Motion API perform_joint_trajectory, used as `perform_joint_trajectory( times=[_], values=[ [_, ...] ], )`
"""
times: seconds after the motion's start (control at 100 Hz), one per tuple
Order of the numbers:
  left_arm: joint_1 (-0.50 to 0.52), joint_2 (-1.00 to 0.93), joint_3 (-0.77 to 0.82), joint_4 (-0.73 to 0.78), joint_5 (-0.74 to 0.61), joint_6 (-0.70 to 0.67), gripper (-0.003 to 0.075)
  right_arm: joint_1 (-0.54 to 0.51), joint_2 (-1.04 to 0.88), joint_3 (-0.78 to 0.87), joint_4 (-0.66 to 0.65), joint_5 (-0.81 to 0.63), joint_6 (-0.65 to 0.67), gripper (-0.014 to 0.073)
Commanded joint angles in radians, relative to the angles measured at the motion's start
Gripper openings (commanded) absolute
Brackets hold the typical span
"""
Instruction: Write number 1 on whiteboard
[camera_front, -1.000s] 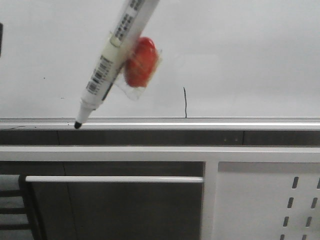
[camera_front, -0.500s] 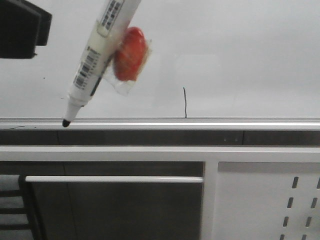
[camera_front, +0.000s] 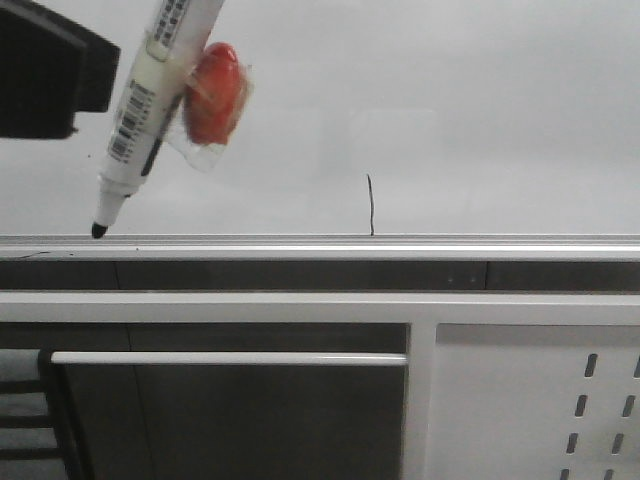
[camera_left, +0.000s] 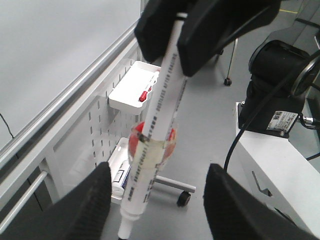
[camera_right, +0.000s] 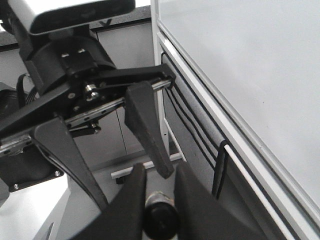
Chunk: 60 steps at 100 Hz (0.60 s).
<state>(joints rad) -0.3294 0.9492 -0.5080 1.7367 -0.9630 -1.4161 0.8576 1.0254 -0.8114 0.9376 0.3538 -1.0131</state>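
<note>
The whiteboard (camera_front: 480, 100) fills the upper front view, with its silver rail (camera_front: 400, 245) below. The number 1 (camera_front: 370, 205) is a short black stroke just above the rail. A white marker pen (camera_front: 140, 110) with a red lump (camera_front: 212, 92) taped to it hangs tilted, its black tip (camera_front: 98, 230) low at the left by the rail. My right gripper (camera_right: 157, 200) is shut on the marker's top end (camera_right: 160, 220). My left gripper (camera_left: 160, 200) is open, its pads (camera_left: 85, 200) on either side of the marker (camera_left: 150, 150) without touching it.
A white perforated panel (camera_front: 540, 400) stands below the board, beside a horizontal white bar (camera_front: 230, 357). A small white tray (camera_left: 132, 90) with pens hangs on that panel. A castor (camera_left: 183, 198) of a rolling stand sits on the floor. A black block (camera_front: 50, 70) of my left arm is at the upper left.
The marker has moved left along the rail, away from the stroke. The black block of the left arm has come further into the front view from the left.
</note>
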Motion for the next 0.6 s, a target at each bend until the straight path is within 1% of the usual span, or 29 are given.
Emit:
perform_joint_trajectory(
  times=[0.0,0.33,0.59],
  values=[
    [0.002,0.017,-0.033,-0.056,-0.024,0.001,0.038,0.004,-0.011,-0.037,0.017,-0.019,-0.014,-0.0061],
    [-0.009,0.087,-0.033,-0.056,-0.055,0.027,0.038,0.004,-0.011,-0.037,0.017,-0.009,-0.014,-0.0061],
    [-0.062,0.089,-0.033,-0.056,0.007,0.029,0.0377,0.004,-0.011,-0.037,0.017,0.009,-0.014,-0.0061]
  ],
)
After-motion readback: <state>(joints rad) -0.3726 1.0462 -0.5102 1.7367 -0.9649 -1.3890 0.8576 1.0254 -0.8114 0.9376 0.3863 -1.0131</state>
